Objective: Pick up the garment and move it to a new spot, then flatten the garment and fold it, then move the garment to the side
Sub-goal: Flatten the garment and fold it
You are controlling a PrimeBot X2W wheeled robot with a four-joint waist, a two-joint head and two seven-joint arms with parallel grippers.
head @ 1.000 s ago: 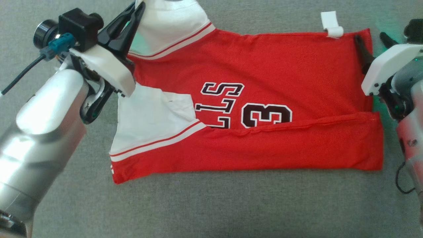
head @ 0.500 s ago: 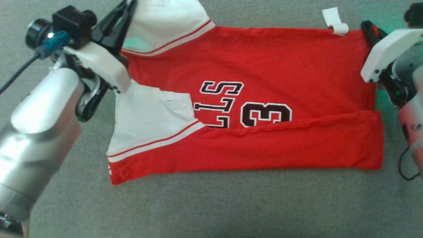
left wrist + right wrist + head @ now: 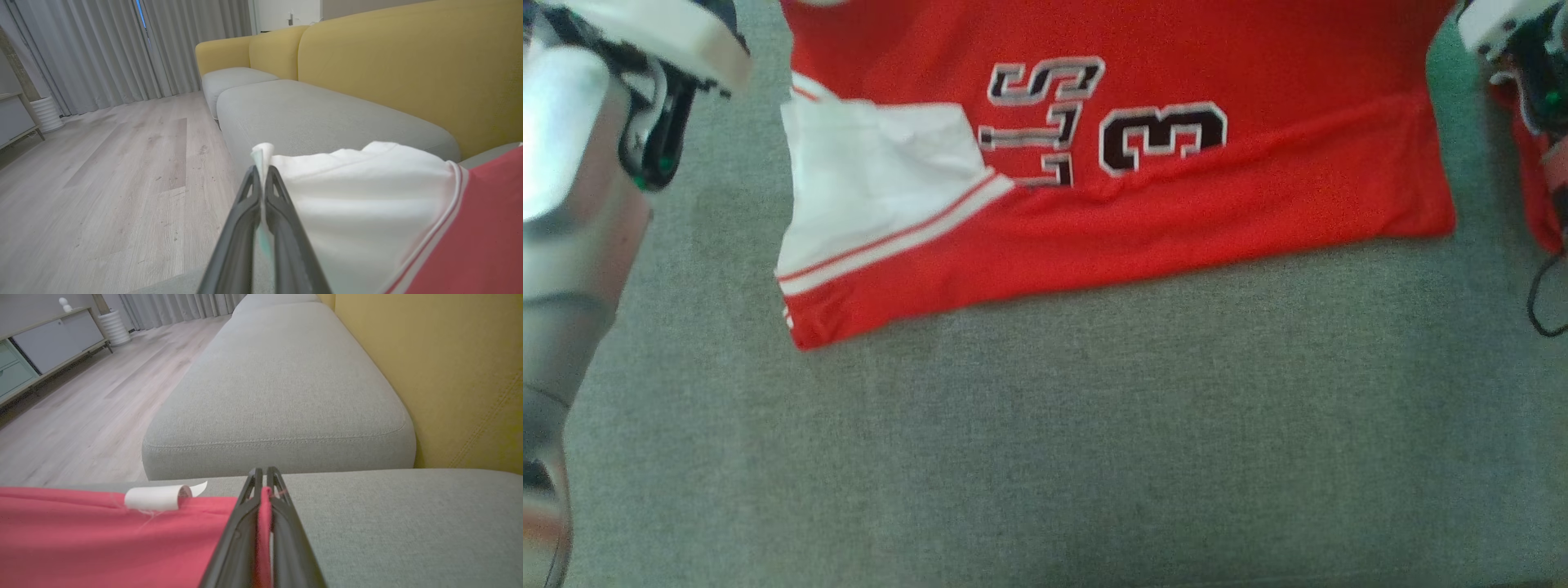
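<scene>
1. Left end effector (image 3: pixel 262 174): we see both fingers pressed together, clamped on a fold of the white sleeve cloth of the garment (image 3: pixel 355 200). A sliver of cloth pokes out past the tips.
2. Right end effector (image 3: pixel 263 477): the fingers are likewise closed, pinching the garment's red edge. Red cloth fills the narrow gap between them.
3. Right wrist view: a small white label (image 3: pixel 153 497), curled, sits on the red edge just left of the right end effector.
4. Head view: the garment is red with a white sleeve panel, dark letters and a "3". It lies spread on the grey seat cushion (image 3: pixel 1045 457), with its near long side folded up over the lower part of the lettering.
5. Farther off, we note a yellow backrest (image 3: pixel 408 61) behind the cushion, then a pale wood floor (image 3: pixel 102 183) and grey curtains (image 3: pixel 102 49).
</scene>
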